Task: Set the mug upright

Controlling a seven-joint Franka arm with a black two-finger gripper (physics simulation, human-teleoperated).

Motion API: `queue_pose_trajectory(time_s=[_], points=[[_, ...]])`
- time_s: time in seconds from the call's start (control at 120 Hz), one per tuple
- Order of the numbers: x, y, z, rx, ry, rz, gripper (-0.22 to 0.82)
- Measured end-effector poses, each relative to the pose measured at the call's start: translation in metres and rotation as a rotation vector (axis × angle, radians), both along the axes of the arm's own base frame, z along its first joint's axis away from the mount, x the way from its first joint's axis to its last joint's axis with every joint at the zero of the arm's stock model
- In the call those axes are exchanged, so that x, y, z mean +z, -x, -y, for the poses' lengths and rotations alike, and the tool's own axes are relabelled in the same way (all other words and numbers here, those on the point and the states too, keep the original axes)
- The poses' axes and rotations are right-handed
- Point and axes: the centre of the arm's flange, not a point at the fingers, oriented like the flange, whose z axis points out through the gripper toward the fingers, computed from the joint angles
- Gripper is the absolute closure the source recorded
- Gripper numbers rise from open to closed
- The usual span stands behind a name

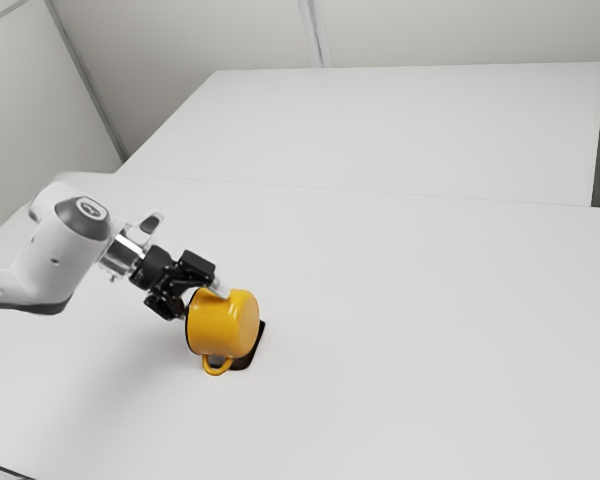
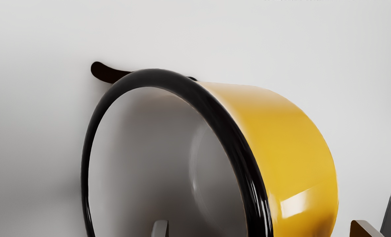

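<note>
So our mug (image 1: 223, 323) is lying on its side on the desk (image 1: 380, 330), mouth facing the arm, with the handle (image 1: 217, 367) sticking out toward the exterior view's lower edge. There's a dark thing (image 2: 106, 72) partly hidden by it, can't tell what. Our end effector (image 2: 261, 229) is right at the mouth, spread wide and pinching nothing: one of the fingers (image 2: 160, 229) is inside the opening, the other is outside the yellow wall, so the rim (image 2: 249, 171) runs between them with room on both sides.

We'd call this the grasping step, with the mug not yet upright. Next we'd want to close squarely on that wall, check it doesn't slip, then lift a bit and tip the mouth up before setting the base down.
</note>
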Motion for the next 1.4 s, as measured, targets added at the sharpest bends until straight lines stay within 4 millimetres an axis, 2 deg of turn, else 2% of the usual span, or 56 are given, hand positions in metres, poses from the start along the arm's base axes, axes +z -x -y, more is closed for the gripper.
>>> queue_pose_trajectory(time_s=[0.083,0.267,0.375,0.558,0.817,0.983,1.05,1.133,1.217,1.4], points=[[-0.002,0.001,0.0,0.013,0.035,0.022,0.06],[0.0,-0.001,0.003,-0.001,0.062,0.07,0.42],[0.003,-0.002,0.006,-0.017,0.064,0.094,0.54],[0.016,-0.004,0.015,-0.053,0.055,0.147,0.7],[0.047,-0.006,0.027,-0.116,0.007,0.234,0.76],[0.097,-0.031,0.04,-0.271,-0.137,0.299,0.77],[0.117,-0.039,0.052,-0.353,-0.222,0.303,0.77],[0.132,-0.043,0.068,-0.442,-0.334,0.284,0.77],[0.137,-0.044,0.082,-0.515,-0.45,0.25,0.77],[0.132,-0.041,0.116,-0.612,-0.671,0.18,0.77]])
